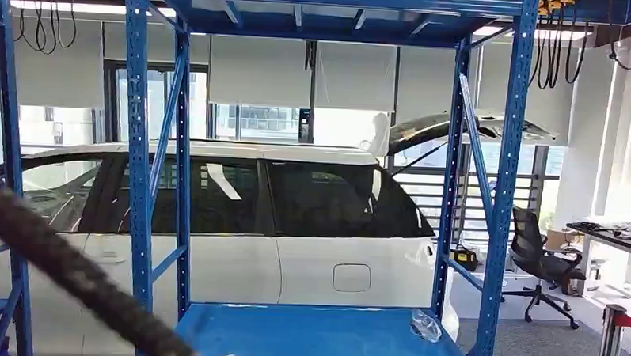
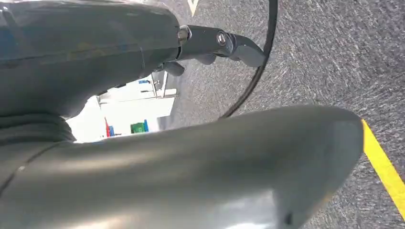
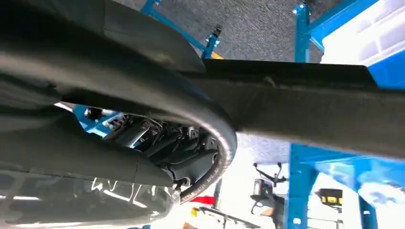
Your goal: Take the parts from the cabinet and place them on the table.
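Bright daylight from the windows washes out the background, while a near cable is blurred.

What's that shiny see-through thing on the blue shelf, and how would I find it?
Find the big blue rack before the white car. On its shelf, by the right post, lies a crumpled clear plastic piece, the shelf's lone glassy thing.

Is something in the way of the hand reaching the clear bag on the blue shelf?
Nothing visible blocks the clear bag; the blue shelf around it is bare, but the rack's right post stands close beside it.
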Tool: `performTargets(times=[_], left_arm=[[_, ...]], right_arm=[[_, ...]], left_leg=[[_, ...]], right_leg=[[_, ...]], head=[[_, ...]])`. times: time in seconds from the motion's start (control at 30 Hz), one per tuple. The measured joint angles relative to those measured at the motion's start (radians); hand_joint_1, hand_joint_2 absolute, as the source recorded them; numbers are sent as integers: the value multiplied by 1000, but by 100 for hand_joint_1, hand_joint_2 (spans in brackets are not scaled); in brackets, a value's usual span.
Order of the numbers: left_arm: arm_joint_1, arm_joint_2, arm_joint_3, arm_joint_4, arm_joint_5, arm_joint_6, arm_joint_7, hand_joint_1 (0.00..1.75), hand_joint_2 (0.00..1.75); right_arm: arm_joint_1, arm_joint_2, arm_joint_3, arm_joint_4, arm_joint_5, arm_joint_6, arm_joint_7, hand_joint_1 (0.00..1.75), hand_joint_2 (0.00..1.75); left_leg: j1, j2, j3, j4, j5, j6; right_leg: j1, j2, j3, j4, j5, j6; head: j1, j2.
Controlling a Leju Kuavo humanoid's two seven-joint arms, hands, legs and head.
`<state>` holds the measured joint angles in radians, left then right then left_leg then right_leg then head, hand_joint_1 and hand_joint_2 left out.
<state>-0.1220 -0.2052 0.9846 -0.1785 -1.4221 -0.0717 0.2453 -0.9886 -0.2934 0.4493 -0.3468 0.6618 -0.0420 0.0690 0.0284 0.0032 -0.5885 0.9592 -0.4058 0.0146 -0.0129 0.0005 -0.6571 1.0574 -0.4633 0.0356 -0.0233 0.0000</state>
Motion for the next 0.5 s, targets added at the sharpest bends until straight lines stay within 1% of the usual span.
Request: performTargets(times=[0.03, 0.07, 0.1, 0.13, 0.17, 0.2, 0.23, 0.27, 0.3, 0.33, 0.37, 0.4, 0.43, 0.5], left_arm=[[0, 0, 0, 0, -1, 0, 2, 0, 0], [0, 0, 0, 0, -1, 0, 2, 0, 0], [0, 0, 0, 0, -1, 0, 2, 0, 0], [0, 0, 0, 0, -1, 0, 2, 0, 0], [0, 0, 0, 0, -1, 0, 2, 0, 0], [-1, 0, 0, 0, -1, 0, 2, 0, 0], [-3, -1, -1, 0, -2, 0, 2, 0, 0], [-4, 2, -1, -1, -2, 0, 2, 0, 0], [-5, 4, -2, -2, -2, -1, 1, 0, 0], [-4, 3, -3, -2, -2, -2, 2, 0, 0], [-2, 3, -5, -2, -2, -2, 2, 0, 0], [-1, 4, -6, -2, -2, -3, 2, 0, 0], [-2, 4, -7, -1, -2, -3, 2, 0, 0], [-4, 4, -7, -2, -2, -2, 1, 0, 0]], right_arm=[[10, -8, -11, 2, -1, -3, 0, 175, 175], [23, -16, -20, 4, -3, -7, 0, 175, 175], [38, -20, -26, 6, -3, -9, 0, 175, 175], [52, -24, -30, 8, -3, -10, -1, 175, 175], [61, -27, -36, 10, -3, -10, -1, 175, 175], [67, -29, -42, 11, -2, -11, 0, 175, 175], [70, -30, -47, 12, -1, -12, 0, 175, 175], [76, -32, -54, 13, -1, -15, -1, 175, 175], [76, -33, -61, 14, -1, -15, -3, 175, 175], [89, -35, -65, 16, 0, -15, -3, 175, 175], [103, -36, -68, 16, 3, -17, -2, 175, 175], [112, -32, -68, 18, 9, -18, -2, 175, 175], [122, -32, -69, 20, 19, -18, 2, 175, 175], [152, -29, -68, 24, 39, -15, 13, 175, 175]], left_leg=[[2, 0, 0, 0, 0, -1], [4, 0, 0, 0, 0, -2], [8, 1, -1, 1, 0, -5], [14, 1, -1, 3, -1, -12], [21, 1, -3, 8, -3, -20], [29, 2, -7, 18, -8, -32], [38, 2, -14, 34, -16, -46], [33, 2, -25, 49, -24, -63], [33, 1, -30, 63, -28, -71], [29, 1, -28, 57, -26, -74], [36, 0, -25, 50, -27, -77], [36, 0, -21, 47, -32, -77], [34, 0, -18, 42, -31, -75], [33, -1, -11, 31, -23, -70]], right_leg=[[-4, 0, -38, 91, -43, 3], [-8, 0, -70, 166, -70, 7], [-15, 0, -88, 209, -78, 13], [-23, 0, -82, 201, -65, 19], [-32, -1, -57, 154, -37, 29], [-42, -2, -13, 71, 3, 40], [-55, -6, 41, -25, 40, 53], [-57, -3, 49, -48, 10, 68], [-47, 10, 46, -42, 17, 45], [-48, 8, 43, -33, 13, 31], [-56, 8, 44, -35, 16, 24], [-56, 9, 42, -35, 18, 23], [-59, 10, 39, -35, 19, 21], [-58, 12, 36, -35, 21, 17]], head=[[0, 0], [0, 0], [0, 0], [0, 0], [0, 0], [0, 0], [0, 0], [-1, 0], [-4, 0], [1, 0], [3, 0], [2, -1], [2, 0], [5, 0]])
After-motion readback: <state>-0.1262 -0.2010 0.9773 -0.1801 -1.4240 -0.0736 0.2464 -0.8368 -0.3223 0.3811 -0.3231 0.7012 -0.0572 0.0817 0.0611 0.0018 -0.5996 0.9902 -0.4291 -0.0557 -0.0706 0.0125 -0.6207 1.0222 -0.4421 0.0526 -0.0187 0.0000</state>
